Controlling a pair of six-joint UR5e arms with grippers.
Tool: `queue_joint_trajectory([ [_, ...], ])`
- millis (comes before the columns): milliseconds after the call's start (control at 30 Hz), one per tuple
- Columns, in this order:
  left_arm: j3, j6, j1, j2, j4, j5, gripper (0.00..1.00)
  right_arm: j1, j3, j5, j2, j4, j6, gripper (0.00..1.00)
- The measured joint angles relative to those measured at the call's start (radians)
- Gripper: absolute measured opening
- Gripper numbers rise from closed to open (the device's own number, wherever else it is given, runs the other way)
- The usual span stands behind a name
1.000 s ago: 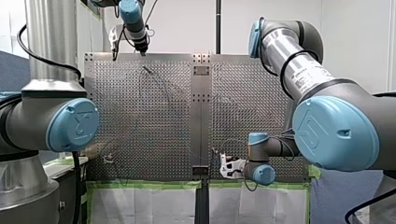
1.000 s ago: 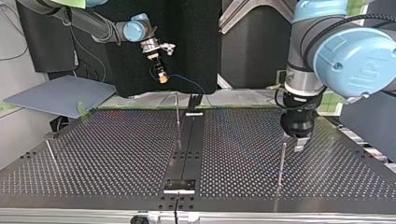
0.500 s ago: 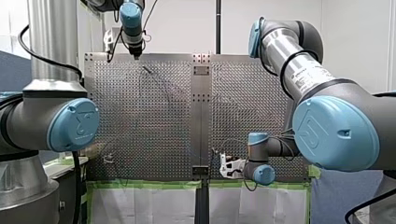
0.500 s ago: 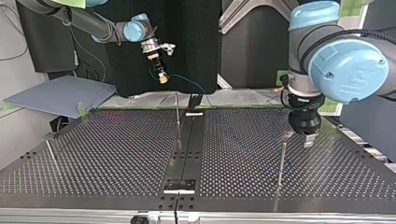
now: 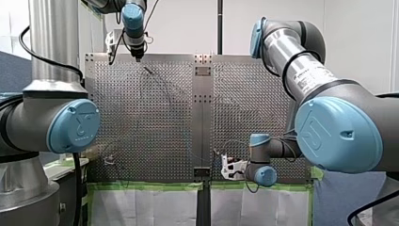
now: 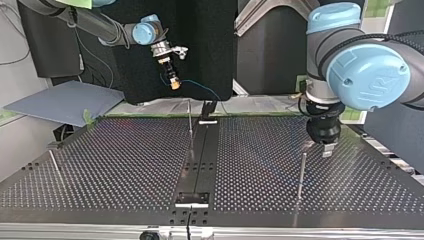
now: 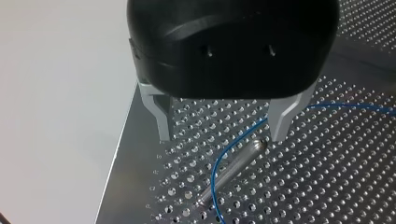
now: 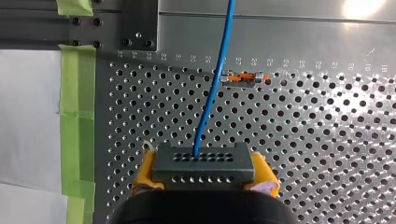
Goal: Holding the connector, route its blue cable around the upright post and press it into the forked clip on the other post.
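While my right arm's jaws pinch the connector and my left arm's jaws hang spread over the post, a hard pull could lift the blue cable beside it off the top.

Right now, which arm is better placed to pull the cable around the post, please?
Probably right: its jaws hold the connector, blue cable attached; left jaws hang open by a post.
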Motion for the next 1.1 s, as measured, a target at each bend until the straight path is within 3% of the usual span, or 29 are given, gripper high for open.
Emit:
queue_joint_trajectory([
  [600,0.000,0.004,-0.013,0.000,0.020,0.046,1.00,0.000,0.000,-0.001,0.000,0.000,0.000,0.00],
  [1100,-0.001,0.107,-0.056,0.000,0.081,0.149,1.00,0.002,0.000,-0.001,0.000,0.002,0.000,0.00],
])
